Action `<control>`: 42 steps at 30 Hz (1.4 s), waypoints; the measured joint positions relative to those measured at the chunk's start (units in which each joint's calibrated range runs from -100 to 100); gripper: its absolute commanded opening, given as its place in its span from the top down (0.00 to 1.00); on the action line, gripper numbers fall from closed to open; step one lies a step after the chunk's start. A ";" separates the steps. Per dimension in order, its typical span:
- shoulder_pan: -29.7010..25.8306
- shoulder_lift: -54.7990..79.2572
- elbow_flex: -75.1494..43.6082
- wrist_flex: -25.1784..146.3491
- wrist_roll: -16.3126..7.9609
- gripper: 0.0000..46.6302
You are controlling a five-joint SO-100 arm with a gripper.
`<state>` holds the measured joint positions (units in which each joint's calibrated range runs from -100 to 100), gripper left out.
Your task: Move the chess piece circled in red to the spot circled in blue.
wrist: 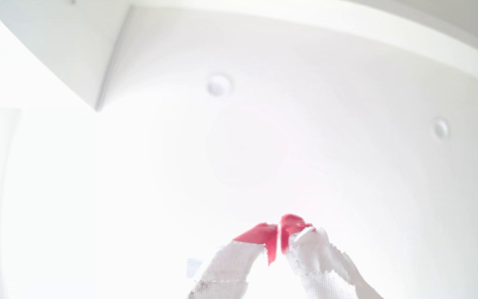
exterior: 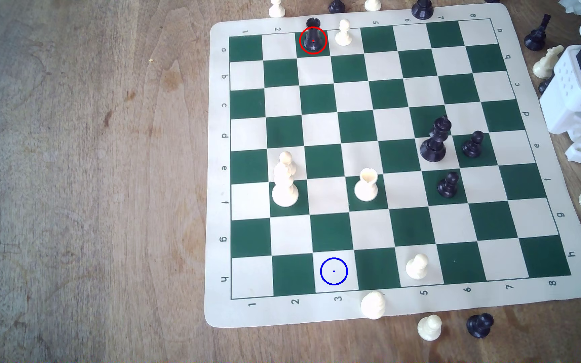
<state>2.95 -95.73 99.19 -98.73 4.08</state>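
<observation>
Two red-tipped white fingers (wrist: 263,235) of our tool (wrist: 279,230) meet, pinching nothing, against a washed-out white ceiling. Our arm's white base (exterior: 575,87) is cut off at the exterior view's right. We see the black notched rook (exterior: 313,37), red-ringed, upright on a far-row green square just beside a cream pawn (exterior: 343,33). Well apart, the blue-ringed cream square (exterior: 333,271) lies bare in the near row of the green-and-cream roll-up board (exterior: 219,209) on the wooden tabletop (exterior: 90,174).

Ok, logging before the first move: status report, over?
Gripper shut, empty, pointed at the ceiling. Black rook standing in the red ring, untouched. Blue-ringed square bare. No pieces on the squares between them.
</observation>
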 measured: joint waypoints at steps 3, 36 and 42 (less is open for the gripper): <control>0.00 0.00 0.00 3.19 -2.25 1.00; 7.15 24.80 -20.15 120.16 -3.32 0.67; 10.40 43.15 -37.42 129.08 -4.74 0.68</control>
<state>13.35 -52.58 61.77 30.36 -0.66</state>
